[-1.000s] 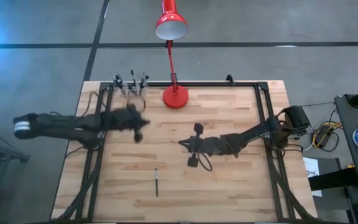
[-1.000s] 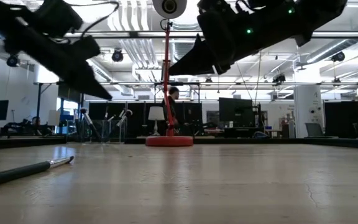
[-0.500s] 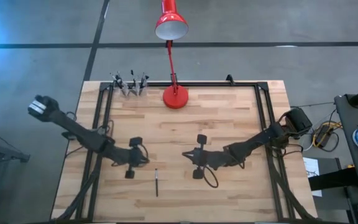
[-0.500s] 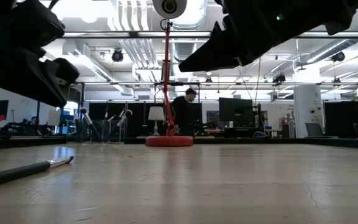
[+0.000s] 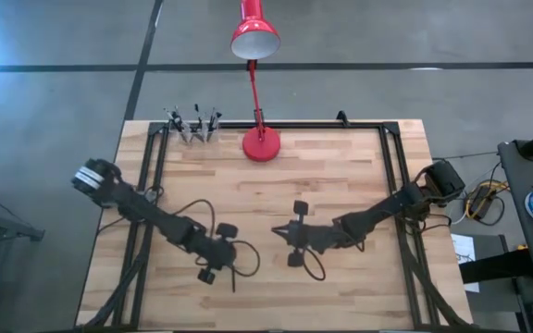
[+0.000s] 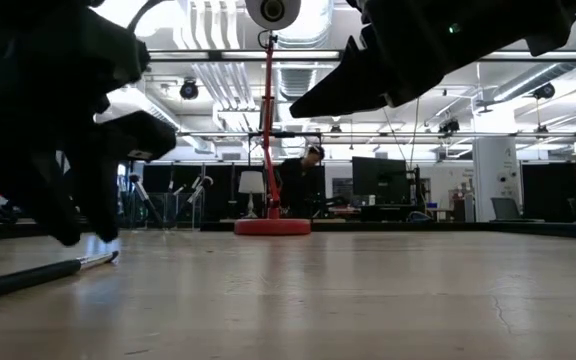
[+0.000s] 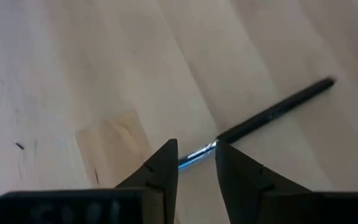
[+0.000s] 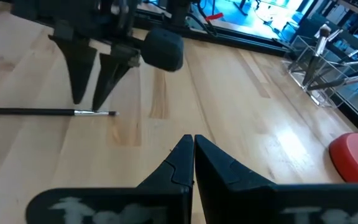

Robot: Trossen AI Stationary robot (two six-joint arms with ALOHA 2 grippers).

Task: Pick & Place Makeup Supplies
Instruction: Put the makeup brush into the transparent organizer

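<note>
One thin dark makeup brush (image 7: 272, 112) with a silvery ferrule (image 7: 197, 154) lies flat on the wooden table near its near edge, left of centre. My left gripper (image 7: 196, 144) is open and points down. Its fingertips stand just above the brush, one on either side of the ferrule, as the right wrist view shows (image 8: 87, 102). My right gripper (image 8: 192, 140) hovers shut over the table's middle (image 5: 276, 233), holding nothing. Other makeup supplies stand upright in a clear holder (image 5: 192, 125) at the far left edge.
A red desk lamp stands on its round base (image 5: 261, 143) at the far edge, its shade (image 5: 254, 39) beyond the table. A black frame rail (image 5: 151, 185) runs along the left side and another (image 5: 396, 176) along the right. Bare wood (image 5: 340, 296) lies near the front right.
My left gripper has swung from beside the holder at the far left toward the near edge and the right, come down over the lying brush, and opened. My right gripper has shifted a little toward the near edge. The brush has stayed where it was.
</note>
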